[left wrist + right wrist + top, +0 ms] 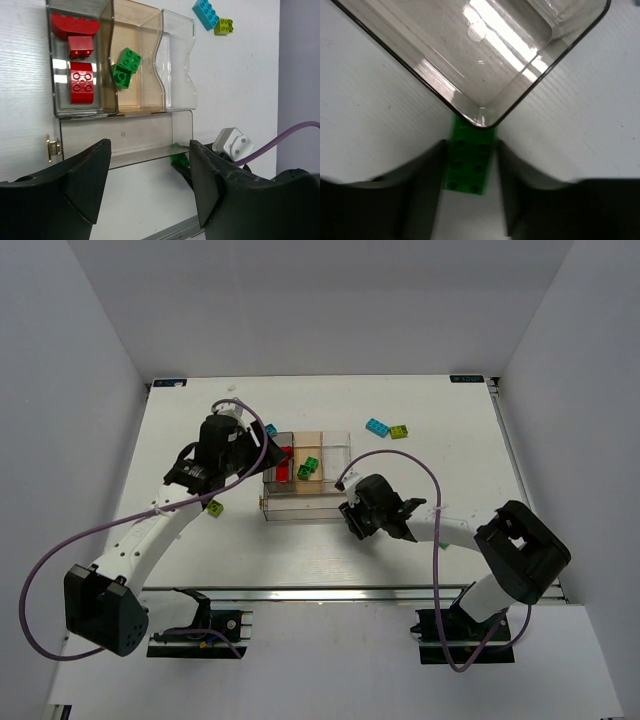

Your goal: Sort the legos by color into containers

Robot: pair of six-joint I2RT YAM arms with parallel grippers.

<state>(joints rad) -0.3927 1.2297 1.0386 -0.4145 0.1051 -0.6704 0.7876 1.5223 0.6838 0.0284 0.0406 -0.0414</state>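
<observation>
The right tool is narrowed onto a dark green brick, one finger pressed to each long side. In the right wrist view the brick's far end meets a rounded corner of the clear box, which fills the upper part of that frame. Whether the brick rests on the bench or is lifted off it cannot be told.

The left tool stands wide with nothing between its fingers, hanging over the box's smoky left section in the left wrist view.

In that view the smoky section at upper left holds three red bricks, and the tan section beside it holds two green bricks.

A cyan brick and a lime brick lie touching on the bench at upper right, well apart from the box. In the top view, another lime brick lies left of the box and a second cyan brick just beyond its upper left corner.
</observation>
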